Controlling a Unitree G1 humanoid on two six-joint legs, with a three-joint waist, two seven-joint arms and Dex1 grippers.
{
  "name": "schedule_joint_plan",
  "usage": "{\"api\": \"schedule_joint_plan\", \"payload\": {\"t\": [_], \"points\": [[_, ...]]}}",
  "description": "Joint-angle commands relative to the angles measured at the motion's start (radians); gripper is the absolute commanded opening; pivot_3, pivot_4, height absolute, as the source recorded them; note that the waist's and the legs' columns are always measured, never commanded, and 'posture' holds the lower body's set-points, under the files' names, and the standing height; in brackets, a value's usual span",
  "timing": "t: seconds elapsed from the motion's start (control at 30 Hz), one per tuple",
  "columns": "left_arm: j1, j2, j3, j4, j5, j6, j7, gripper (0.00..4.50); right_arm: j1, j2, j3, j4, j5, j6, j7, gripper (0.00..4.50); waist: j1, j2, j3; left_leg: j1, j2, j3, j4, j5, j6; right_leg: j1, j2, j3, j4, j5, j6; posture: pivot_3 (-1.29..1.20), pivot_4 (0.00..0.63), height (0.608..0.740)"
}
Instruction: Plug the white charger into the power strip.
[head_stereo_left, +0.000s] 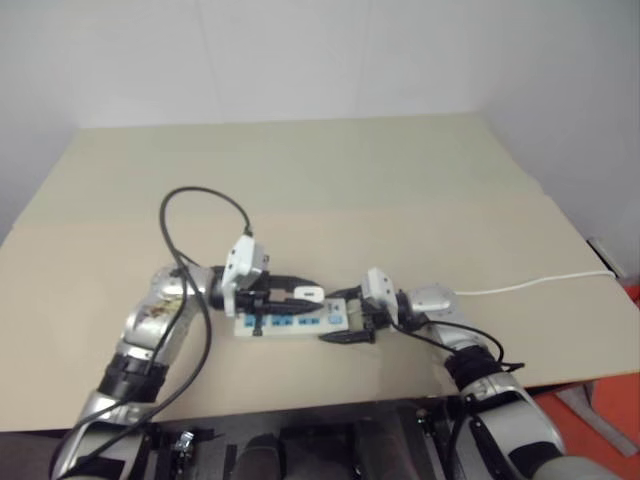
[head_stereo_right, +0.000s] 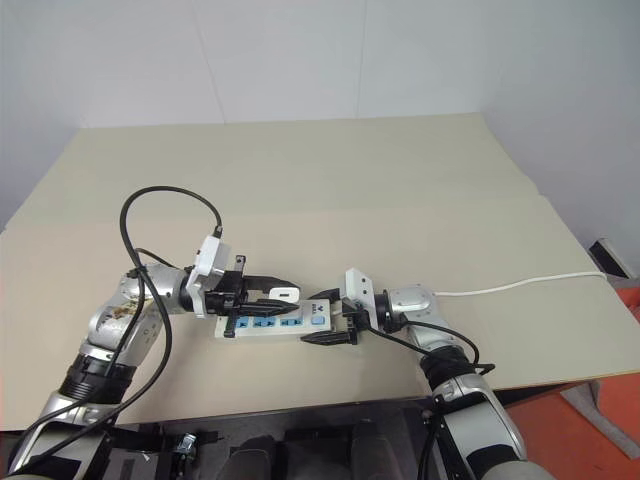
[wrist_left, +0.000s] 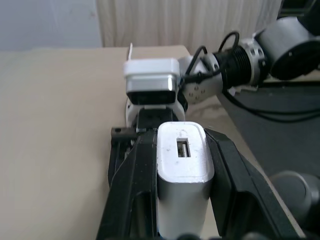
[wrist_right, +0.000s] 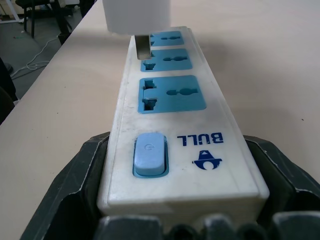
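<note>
White charger (wrist_left: 182, 170) clamped between left gripper (head_stereo_left: 290, 297) fingers, centre of head view, prongs down over socket nearest the switch, still in the air above the strip. Power strip (wrist_right: 172, 120) flat on table (head_stereo_left: 400, 190), switch end pinched by right gripper (head_stereo_left: 350, 325), braced so insertion push won't slide it.

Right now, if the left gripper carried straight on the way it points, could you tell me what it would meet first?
Probably the right gripper, which faces it, clamped on the power strip's switch end; depth is unclear.
</note>
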Motion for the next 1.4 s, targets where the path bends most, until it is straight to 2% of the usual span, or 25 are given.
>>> {"api": "schedule_joint_plan", "payload": {"t": [0.03, 1.07, 1.4], "points": [[0.006, 0.006, 0.019, -0.008, 0.000, -0.019, -0.006, 1.01, 0.008, -0.008, 0.005, 0.014, -0.018, 0.014, -0.006, 3.42, 0.000, 0.000, 0.000, 0.000, 0.000, 0.000, 0.000, 0.000, 0.000, 0.000, 0.000, 0.000, 0.000, 0.000, 0.000, 0.00, 0.150, 0.740], [0.035, -0.060, 0.001, 0.034, 0.048, -0.055, 0.030, 1.01, 0.024, -0.012, 0.002, -0.014, -0.014, 0.036, -0.015, 3.42, 0.004, 0.000, 0.000, 0.000, 0.000, 0.000, -0.001, 0.000, 0.000, 0.000, 0.000, 0.000, -0.001, 0.000, 0.000, 0.00, 0.150, 0.740], [0.022, -0.054, -0.001, 0.069, 0.060, -0.070, 0.016, 1.01, 0.027, -0.013, 0.001, -0.019, -0.013, 0.039, -0.019, 3.42, 0.004, 0.000, 0.000, 0.000, 0.000, 0.000, -0.001, 0.000, 0.000, 0.000, 0.000, 0.000, -0.001, 0.000, 0.000, 0.00, 0.150, 0.740]]}}
